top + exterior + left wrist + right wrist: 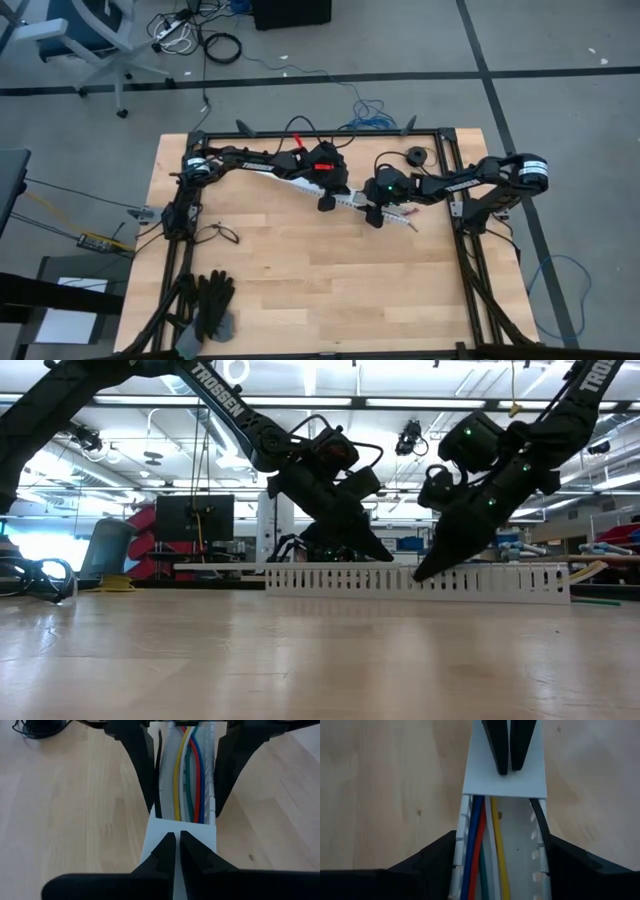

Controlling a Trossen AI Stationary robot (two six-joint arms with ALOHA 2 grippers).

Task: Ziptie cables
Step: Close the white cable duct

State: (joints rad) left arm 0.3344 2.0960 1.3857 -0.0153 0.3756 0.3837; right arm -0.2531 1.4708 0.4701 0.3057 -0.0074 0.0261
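Straddling the channel (502,865), the right claw (502,870) stands released around the cables (482,845). Ahead, the left claw (177,851), clenched empty, presses the cover (182,837). Next likely needs gathering the wires.

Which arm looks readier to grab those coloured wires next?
Probably the right: the right gripper is open astride the channel, around the exposed cables. The left gripper is shut, tips over the white cover.

Low view: white capitals "TROSSEN" run along the left arm's dark upper link (215,392). Partial white lettering, likely the same brand, on the right arm's link (598,374) at the frame edge. Nothing else legible.
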